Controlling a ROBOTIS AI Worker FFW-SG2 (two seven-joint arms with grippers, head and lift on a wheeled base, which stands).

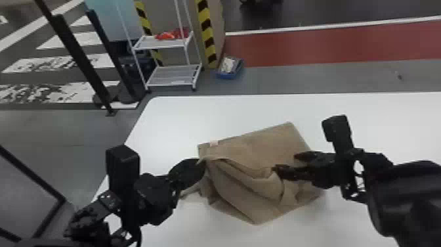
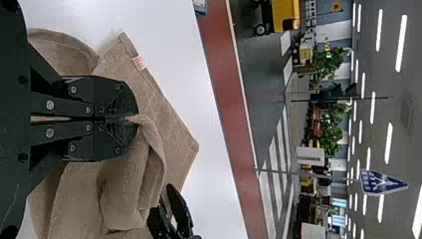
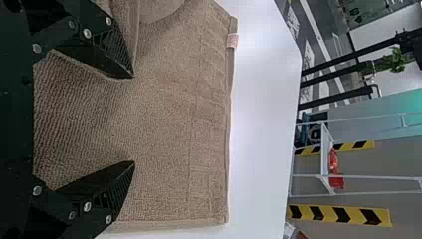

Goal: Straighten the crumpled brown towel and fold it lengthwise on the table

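The step in hand looks like opening out the bunched near part of the brown towel (image 1: 259, 147), which lies in the middle of the counter (image 1: 183, 115). The left gripper (image 2: 135, 119) has its jaws pinching a small bit of towel by the left side, close to the pale tag (image 1: 213, 143). That hold is best kept firm, as so small a bite could slip under a sharp tug. The right gripper (image 3: 134, 119) has its jaws spread over the right part of the towel, one finger just beside a raised fold; whether they touch the cloth, I cannot tell. It should take one loose layer of that fold, since a deeper bite could catch the flat layer beneath and drag the whole towel. A slow draw apart, with slight tension, should open the folds before anything is laid lengthwise.

The far edge of the towel already runs fairly straight from the tag to the far right corner and makes a good guide line. Bare counter lies beyond it and to the right, enough to spread into. The left side is tighter, as the counter's edge slants in by the left arm, so pulling right seems safer. The jaws are fairly near each other, so their paths should diverge.
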